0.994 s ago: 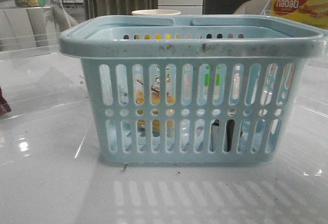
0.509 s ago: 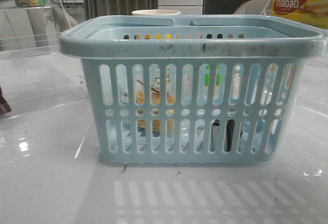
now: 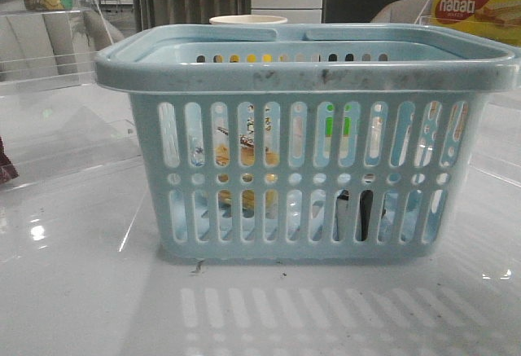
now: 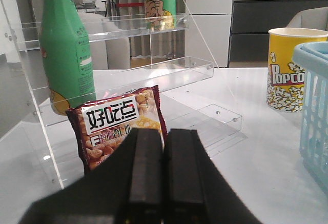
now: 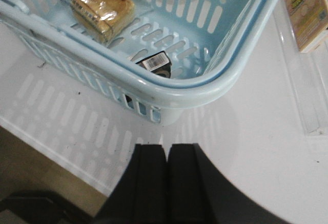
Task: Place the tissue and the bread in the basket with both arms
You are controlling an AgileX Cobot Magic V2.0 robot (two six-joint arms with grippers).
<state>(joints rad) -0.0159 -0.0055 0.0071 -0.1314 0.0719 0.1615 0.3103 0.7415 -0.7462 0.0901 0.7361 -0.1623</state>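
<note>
Both items lie inside the large light-blue slotted plastic basket (image 5: 215,88): golden-brown wrapped bread (image 5: 102,8) upper left, small dark tissue pack (image 5: 155,63) mid-frame. Left tool (image 4: 163,183) and right tool (image 5: 166,183) are pressed together, empty. Remaining risk, judged: a retracting arm clipping the rim.

Green bottle (image 4: 65,49) upright on a clear acrylic shelf (image 4: 154,75), red snack bag (image 4: 119,126) standing just in front. Yellow popcorn cup (image 4: 284,69) on the white table (image 4: 256,157). Yellow-red nabati box (image 3: 478,7) (far right, partly cropped) at the back.
</note>
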